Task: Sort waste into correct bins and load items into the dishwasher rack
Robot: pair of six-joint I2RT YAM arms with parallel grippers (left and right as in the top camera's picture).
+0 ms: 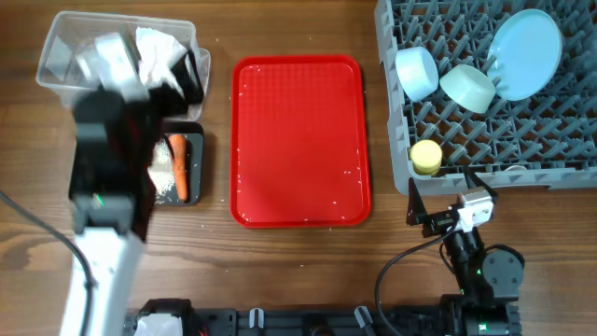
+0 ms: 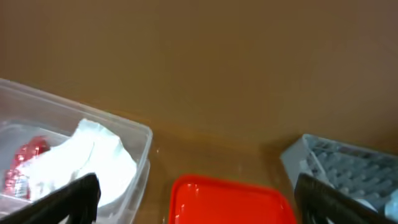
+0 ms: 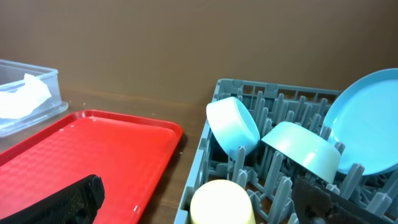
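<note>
Left claw (image 2: 196,186) up close, jaws wide apart and empty, hanging by the tub (image 1: 56,47). Right claw (image 3: 196,193) is the same, parked next to the rack (image 1: 560,149). Plate (image 1: 527,39), white-blue bowl (image 1: 417,72), green bowl (image 1: 468,86) and cup (image 1: 426,157) all sit in the rack. Carrot (image 1: 177,166) and rice (image 1: 160,177) lie in the black tray (image 1: 196,140). Red tray (image 1: 298,140) only has a few white specks. Can't spot the nut. Looks pretty much done imo.

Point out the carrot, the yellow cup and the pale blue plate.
carrot (image 1: 177,168), overhead view, middle of its length.
yellow cup (image 1: 426,156), overhead view, middle of its visible surface.
pale blue plate (image 1: 527,39), overhead view, centre of its face.
</note>
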